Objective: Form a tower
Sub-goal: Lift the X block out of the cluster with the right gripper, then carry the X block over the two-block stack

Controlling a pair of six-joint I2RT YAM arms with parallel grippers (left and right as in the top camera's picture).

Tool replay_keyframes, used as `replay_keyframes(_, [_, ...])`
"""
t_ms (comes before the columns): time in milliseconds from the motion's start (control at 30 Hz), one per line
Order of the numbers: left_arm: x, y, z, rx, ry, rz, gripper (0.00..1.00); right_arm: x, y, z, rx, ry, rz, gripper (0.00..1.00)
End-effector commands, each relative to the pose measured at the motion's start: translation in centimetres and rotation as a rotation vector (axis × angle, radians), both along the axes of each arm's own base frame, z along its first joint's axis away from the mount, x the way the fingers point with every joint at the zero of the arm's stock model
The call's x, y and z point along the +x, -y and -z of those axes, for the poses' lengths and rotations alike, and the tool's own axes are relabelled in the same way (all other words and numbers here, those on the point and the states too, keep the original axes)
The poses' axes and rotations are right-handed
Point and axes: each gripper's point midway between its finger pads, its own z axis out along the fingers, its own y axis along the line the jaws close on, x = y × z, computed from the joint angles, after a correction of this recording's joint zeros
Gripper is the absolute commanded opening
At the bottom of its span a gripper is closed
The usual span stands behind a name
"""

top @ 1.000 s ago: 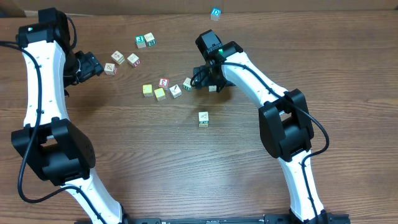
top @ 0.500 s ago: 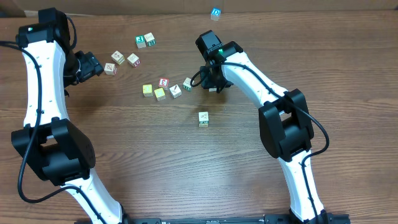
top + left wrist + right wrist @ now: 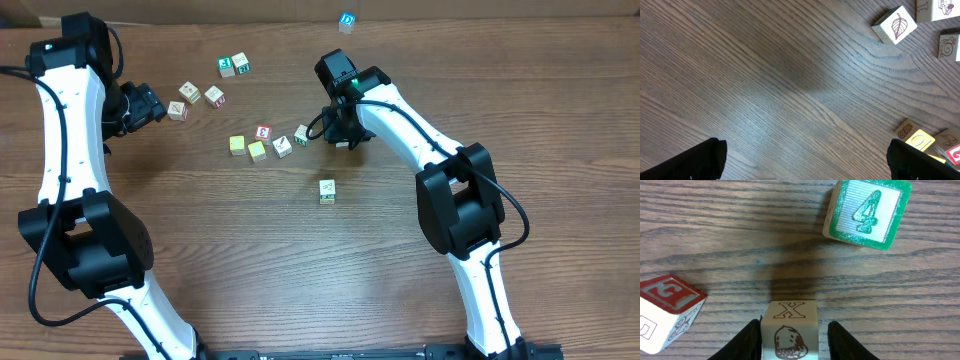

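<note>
- right gripper (image 3: 792, 345): narrow, its fingers (image 3: 747, 340) still closing around the X cube (image 3: 789, 312); acorn drawing on the face toward the camera; I take this as a grip about to close, with the cube apparently resting on the worktop (image 3: 250, 260)
- step in hand, judged: lift this cube and carry it to the tower (image 3: 327, 190)
- near neighbours in the right wrist view: red-topped cube (image 3: 670, 297) off to the left, apart from the X cube; green 4 cube (image 3: 867, 212) ahead and to the right, well clear of the fingers
- tower stands just left of the right gripper, on the side away from the arm's base; the green 4 cube is its top; a yellowish face shows beneath it from overhead; lower cubes hidden in the wrist view
- to do it well: rise straight up first, so the cube clears its neighbours; travel high; stop above the 4; square the cube's edges to that face; lower slowly; release only once it sits flat; withdraw upward, not sideways, since a short stack tips easily
- left gripper (image 3: 807, 165): jaws wide, empty, over bare wood; loose cubes (image 3: 258, 145) near it; no part in this step
</note>
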Motion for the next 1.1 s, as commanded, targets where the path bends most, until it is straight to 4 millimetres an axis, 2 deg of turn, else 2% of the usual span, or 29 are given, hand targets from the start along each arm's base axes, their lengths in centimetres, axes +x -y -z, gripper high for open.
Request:
replay_keyframes(0, [0.2, 0.1, -1.0, 0.005, 0.028, 0.007, 1.0, 0.4, 0.1, -2.0, 0.016, 0.04, 0.012, 0.37])
replay_keyframes(67, [0.2, 0.1, -1.0, 0.005, 0.028, 0.007, 1.0, 0.4, 0.1, -2.0, 0.016, 0.039, 0.012, 0.32])
replay_keyframes(233, [0.2, 0.1, -1.0, 0.005, 0.028, 0.007, 0.99, 0.3, 0.3, -2.0, 0.006, 0.037, 0.013, 0.3])
replay_keyframes(333, [0.2, 0.1, -1.0, 0.005, 0.028, 0.006, 0.99, 0.3, 0.3, -2.7, 0.007, 0.039, 0.014, 0.3])
replay_keyframes(467, [0.2, 0.1, -1.0, 0.005, 0.028, 0.006, 1.0, 0.5, 0.2, -6.0, 0.019, 0.06, 0.014, 0.3])
replay_keyframes(600, [0.2, 0.1, -1.0, 0.005, 0.028, 0.007, 0.99, 0.2, 0.0, -11.1, 0.049, 0.113, 0.009, 0.3])
replay_keyframes(733, [0.2, 0.1, -1.0, 0.005, 0.028, 0.007, 1.0, -1.9, -0.4, -15.9, 0.083, 0.149, -0.015, 0.29])
replay_keyframes(833, [0.2, 0.1, -1.0, 0.005, 0.028, 0.007, 0.99, -4.0, -0.5, -18.1, 0.093, 0.147, -0.013, 0.29])
replay_keyframes(900, [0.2, 0.1, -1.0, 0.005, 0.028, 0.007, 1.0, -5.3, -0.7, -18.6, 0.092, 0.128, -0.008, 0.29])
replay_keyframes(1067, [0.2, 0.1, -1.0, 0.005, 0.028, 0.007, 1.0, -8.3, -0.3, -17.8, 0.043, 0.025, 0.013, 0.29])
